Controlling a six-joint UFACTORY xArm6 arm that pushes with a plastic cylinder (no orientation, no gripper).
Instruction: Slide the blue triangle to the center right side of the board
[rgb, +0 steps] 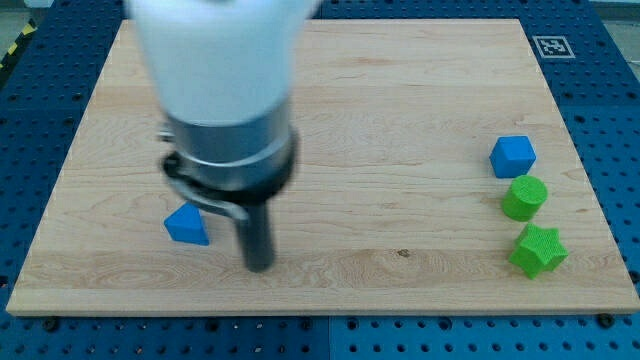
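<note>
The blue triangle (187, 226) lies low at the view's left of the worktop (400, 100), far from its goal. My tip (259, 266) stands just to its right, the wrong side for pushing it rightward; there is no hand to open or close.

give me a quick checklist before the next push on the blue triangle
1. Blue triangle located, at the board's lower left: ok.
2. My tip on the triangle's left side for a rightward push: not ok, it sits to the triangle's right and slightly lower.
3. Tip clear of the triangle: ok, a small gap shows.
4. Centre right target free: ok, blue cube, green cylinder and green star stand clear of it.
5. Path across the mid board: ok.
</note>
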